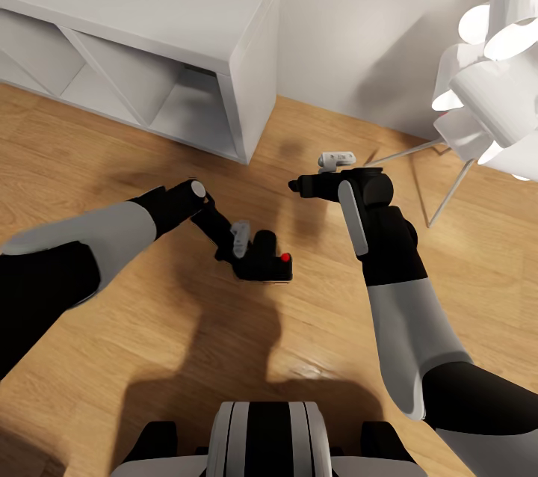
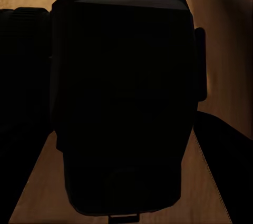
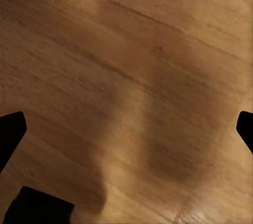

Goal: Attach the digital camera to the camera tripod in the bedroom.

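My left gripper (image 1: 255, 256) is shut on the digital camera (image 1: 278, 266), a small matte-black box with a round red button on top, held low over the light wood plank floor (image 1: 224, 342). In the left wrist view the camera's dark body (image 2: 124, 103) sits close up between the fingers. My right gripper (image 1: 297, 185) hangs a little farther away and to the right, pointing left. It is open, and its two dark fingertips (image 3: 10, 129) stand far apart over bare floor with nothing between them. The camera tripod is out of view.
White cube shelves (image 1: 187, 36) stand against the pale wall at the back left. A white floor lamp (image 1: 493, 66) with thin metal legs (image 1: 441, 185) stands at the right, close to my right arm. Open floor lies in front of my base (image 1: 265, 439).
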{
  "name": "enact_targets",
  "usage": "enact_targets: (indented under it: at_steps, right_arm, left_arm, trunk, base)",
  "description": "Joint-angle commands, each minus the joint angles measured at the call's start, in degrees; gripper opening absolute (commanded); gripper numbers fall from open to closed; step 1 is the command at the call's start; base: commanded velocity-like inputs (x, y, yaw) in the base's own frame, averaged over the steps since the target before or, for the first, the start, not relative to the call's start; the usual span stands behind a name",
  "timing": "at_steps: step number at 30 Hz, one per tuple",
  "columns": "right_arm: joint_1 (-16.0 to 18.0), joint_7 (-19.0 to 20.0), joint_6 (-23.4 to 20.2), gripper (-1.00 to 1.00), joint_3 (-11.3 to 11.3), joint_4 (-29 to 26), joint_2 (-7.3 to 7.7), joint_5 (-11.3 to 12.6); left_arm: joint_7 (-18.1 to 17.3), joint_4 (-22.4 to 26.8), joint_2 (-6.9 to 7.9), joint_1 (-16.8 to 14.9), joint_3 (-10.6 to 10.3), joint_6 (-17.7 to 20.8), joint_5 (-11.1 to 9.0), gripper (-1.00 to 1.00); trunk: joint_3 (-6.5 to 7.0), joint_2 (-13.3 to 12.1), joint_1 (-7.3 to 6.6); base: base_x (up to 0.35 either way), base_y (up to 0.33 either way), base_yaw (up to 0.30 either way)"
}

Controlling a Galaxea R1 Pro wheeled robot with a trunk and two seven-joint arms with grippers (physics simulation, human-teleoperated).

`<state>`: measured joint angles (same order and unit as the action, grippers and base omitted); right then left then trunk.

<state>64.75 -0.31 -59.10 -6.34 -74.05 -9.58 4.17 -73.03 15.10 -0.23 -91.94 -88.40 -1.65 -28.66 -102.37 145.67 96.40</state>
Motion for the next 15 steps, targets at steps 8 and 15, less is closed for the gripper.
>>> enact_targets:
  at_steps: [8,15]
  right_arm:
    - [0.03,-0.07,-0.22,1.00,0.02,-0.04,0.00,0.23]
    - [0.03,-0.08,-0.22,1.00,0.02,-0.04,0.00,0.23]
  left_arm:
    - [-3.03,0.02,-0.21,-2.04,5.73,5.62,-0.49,-1.00]
    - [-3.68,-0.13,0.62,-2.30,15.53,17.10,-0.34,-1.00]
  trunk:
    - [-0.03,0.01,-0.01]
    - [-0.03,0.01,-0.01]
  base:
    - [0.000,0.000,0.000]
    - [0.000,0.000,0.000]
